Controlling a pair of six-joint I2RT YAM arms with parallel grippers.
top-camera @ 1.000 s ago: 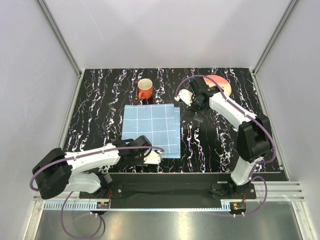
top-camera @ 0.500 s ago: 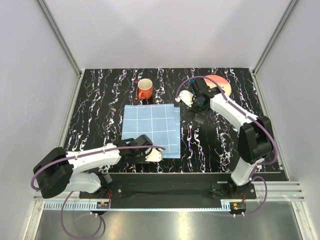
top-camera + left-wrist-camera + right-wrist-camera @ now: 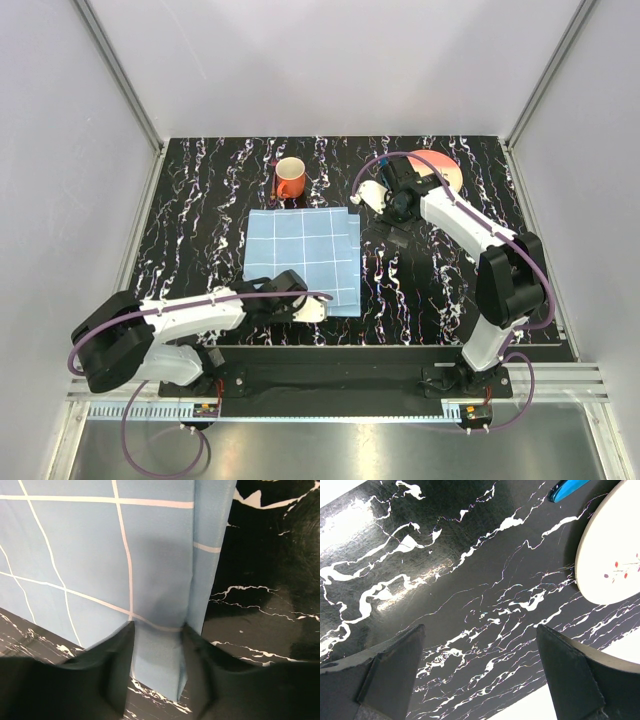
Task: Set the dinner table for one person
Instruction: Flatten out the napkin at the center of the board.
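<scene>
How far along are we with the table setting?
Done: mat laid centrally, still doubled over. In hand: left gripper straddles one near corner, jaws apart. Left: plate and mug sit on the bare dinner table, off the mat; right gripper open beside the plate.

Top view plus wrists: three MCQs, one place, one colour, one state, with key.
1. The mug stands: A) on the mat; B) on the dinner table past the mat's far edge; C) in a gripper.
2. The mat is: A) light blue, white lines; B) red; C) green.
3. The right gripper is: A) shut on the mug; B) open, empty; C) shut on the mat.
Key: 1 B, it sits on marble beyond the mat. 2 A, both views show it. 3 B, fingers wide apart over table.
</scene>
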